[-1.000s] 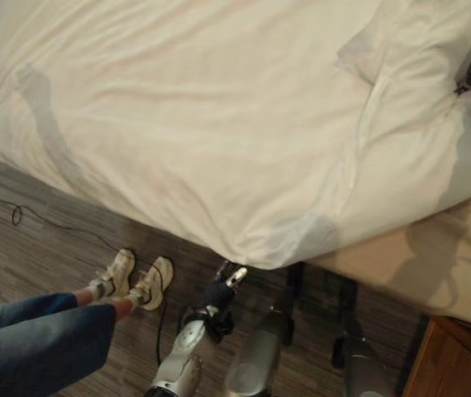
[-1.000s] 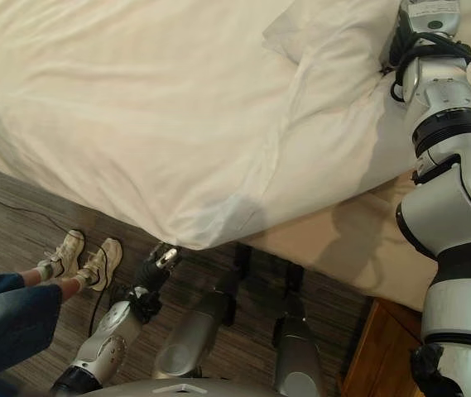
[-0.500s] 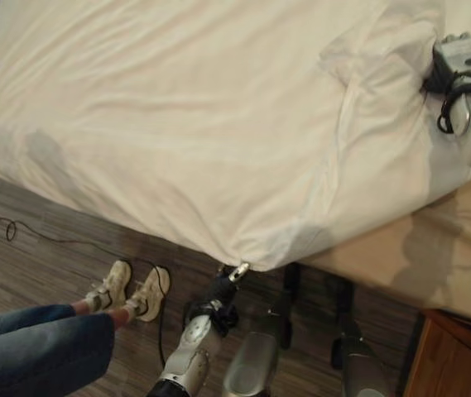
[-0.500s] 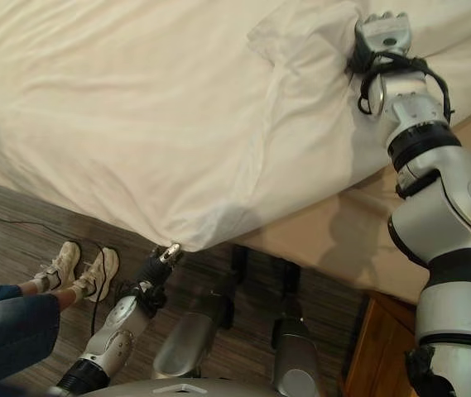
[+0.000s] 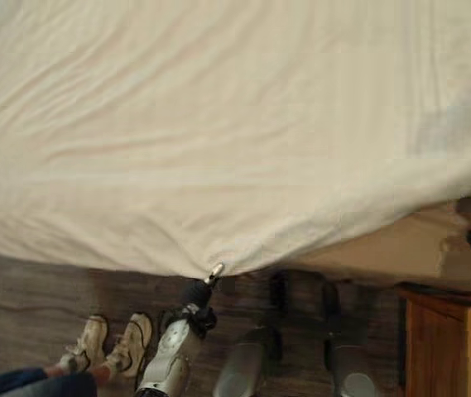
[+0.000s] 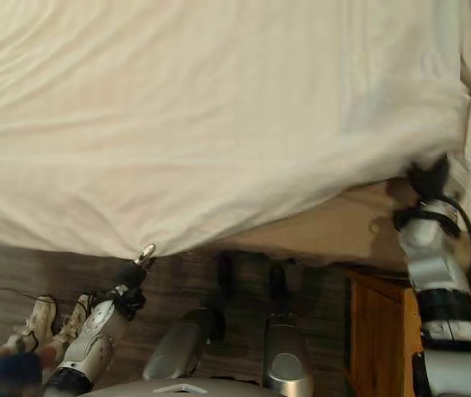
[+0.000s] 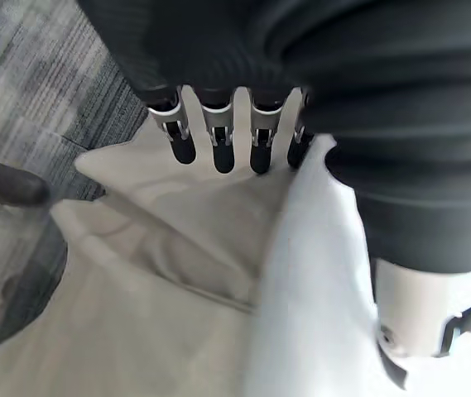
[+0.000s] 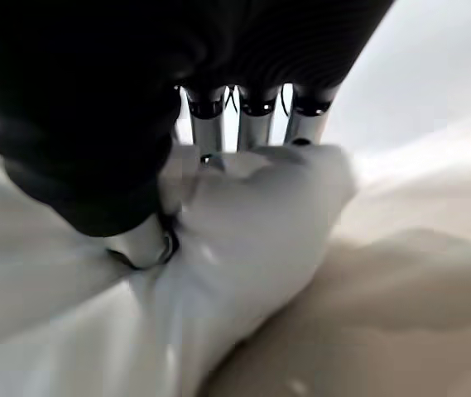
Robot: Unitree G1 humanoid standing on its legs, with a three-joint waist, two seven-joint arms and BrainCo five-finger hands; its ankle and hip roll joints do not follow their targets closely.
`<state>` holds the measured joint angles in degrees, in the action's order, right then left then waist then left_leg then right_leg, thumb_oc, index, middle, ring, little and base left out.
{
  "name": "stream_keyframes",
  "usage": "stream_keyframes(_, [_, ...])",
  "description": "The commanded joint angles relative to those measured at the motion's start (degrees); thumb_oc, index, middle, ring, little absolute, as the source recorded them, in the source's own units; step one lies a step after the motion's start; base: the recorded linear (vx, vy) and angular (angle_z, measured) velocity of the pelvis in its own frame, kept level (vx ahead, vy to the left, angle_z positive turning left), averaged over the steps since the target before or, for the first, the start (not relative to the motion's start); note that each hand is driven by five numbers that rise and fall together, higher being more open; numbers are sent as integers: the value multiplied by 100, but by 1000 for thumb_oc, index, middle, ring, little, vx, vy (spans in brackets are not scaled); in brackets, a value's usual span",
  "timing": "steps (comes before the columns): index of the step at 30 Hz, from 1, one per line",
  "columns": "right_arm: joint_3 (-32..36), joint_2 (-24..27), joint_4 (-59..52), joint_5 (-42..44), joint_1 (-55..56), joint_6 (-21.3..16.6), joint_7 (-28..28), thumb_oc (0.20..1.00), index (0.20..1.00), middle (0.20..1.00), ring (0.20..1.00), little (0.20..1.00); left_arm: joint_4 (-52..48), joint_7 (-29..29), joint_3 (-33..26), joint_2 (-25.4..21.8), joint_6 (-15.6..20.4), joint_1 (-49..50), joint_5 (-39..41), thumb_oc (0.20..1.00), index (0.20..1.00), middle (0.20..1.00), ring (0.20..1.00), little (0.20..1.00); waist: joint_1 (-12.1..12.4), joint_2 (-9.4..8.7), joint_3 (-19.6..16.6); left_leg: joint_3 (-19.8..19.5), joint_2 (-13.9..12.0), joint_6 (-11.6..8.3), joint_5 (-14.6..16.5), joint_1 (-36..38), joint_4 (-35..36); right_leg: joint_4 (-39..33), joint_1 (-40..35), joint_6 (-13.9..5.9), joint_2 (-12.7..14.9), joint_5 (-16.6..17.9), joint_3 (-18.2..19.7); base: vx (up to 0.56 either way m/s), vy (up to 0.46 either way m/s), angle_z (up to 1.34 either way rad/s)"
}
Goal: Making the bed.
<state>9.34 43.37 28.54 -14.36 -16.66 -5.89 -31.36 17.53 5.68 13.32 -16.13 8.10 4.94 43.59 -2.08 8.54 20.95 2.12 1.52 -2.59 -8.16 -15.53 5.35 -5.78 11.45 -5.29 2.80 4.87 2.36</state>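
The white duvet [image 5: 218,124] lies spread across the bed, and its near edge hangs over the side. Its lowest corner is drawn to a point at my left hand [image 5: 211,275], low by the floor. In the left wrist view the cloth [image 7: 218,248] lies below the fingers [image 7: 218,141] and the thumb, and that hand is open at the corner. My right hand [image 6: 434,184] is at the bed's near edge on the right. The right wrist view has a bunch of duvet [image 8: 252,240] gripped under its curled fingers and thumb [image 8: 140,244].
Beige mattress side [image 6: 334,227] shows below the duvet's edge. A wooden nightstand [image 5: 450,347] stands at the lower right. A person's feet in white sneakers [image 5: 107,356] rest on the dark wood-look floor [image 5: 28,289] at the lower left.
The camera has shifted. My right hand came off the top of the bed to its near edge, pulling the duvet with it. The folded-back part now lies flat. The left hand stays at the corner.
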Motion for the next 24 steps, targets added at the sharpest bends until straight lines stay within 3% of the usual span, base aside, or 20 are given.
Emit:
stream_keyframes(1, [-270, -36, 485, 473, 667, 103, -172, 200, 200, 200, 200, 200, -179, -195, 157, 92, 180, 20, -301, 1000, 1000, 1000, 1000, 1000, -211, 126, -305, -5, 211, 68, 218, 249, -35, 78, 194, -121, 222, -22, 221, -1, 30, -5])
stream_keyframes(3, [-307, -184, 619, 674, 687, 75, -63, 200, 200, 200, 200, 200, -163, -200, 200, 85, 167, 31, -324, 1000, 1000, 1000, 1000, 1000, -239, 154, -319, 14, 219, 72, 227, 266, -35, 78, 195, -125, 239, -9, 242, -6, 30, -4])
stream_keyframes(4, [-361, -347, 675, 988, 714, 7, 123, 1000, 1000, 1000, 1000, 1000, -205, -215, 239, 95, 155, 79, -304, 1000, 1000, 1000, 1000, 1000, -286, 197, -317, 36, 239, 87, 239, 297, -35, 78, 179, -133, 255, -2, 266, -18, 38, -1])
stream_keyframes(11, [-658, -650, 1057, 1604, 582, -129, 460, 1000, 1000, 1000, 1000, 1000, -134, -233, 311, 88, 148, 36, -364, 1000, 1000, 1000, 1000, 1000, -334, 219, -360, 86, 244, 100, 246, 379, -35, 78, 131, -126, 240, 30, 326, -7, -2, -1])
stream_keyframes(16, [-811, -625, 1694, 1637, 684, -60, 640, 1000, 1000, 1000, 1000, 1000, -87, -265, 295, 57, 126, -34, -361, 1000, 1000, 1000, 1000, 1000, -358, 88, -429, 66, 204, 107, 280, 534, -35, 93, -46, -109, 216, 31, 284, -18, -19, 0])
stream_keyframes(24, [-277, -417, 4005, 1988, 1394, 203, 1088, 1000, 1000, 1000, 1000, 1000, -44, -581, 210, -149, -2, 56, -333, 1000, 1000, 1000, 1000, 1000, -436, -377, -831, 69, 84, 161, 452, 983, -35, 106, -490, -122, 118, -49, 235, 40, -29, 7])
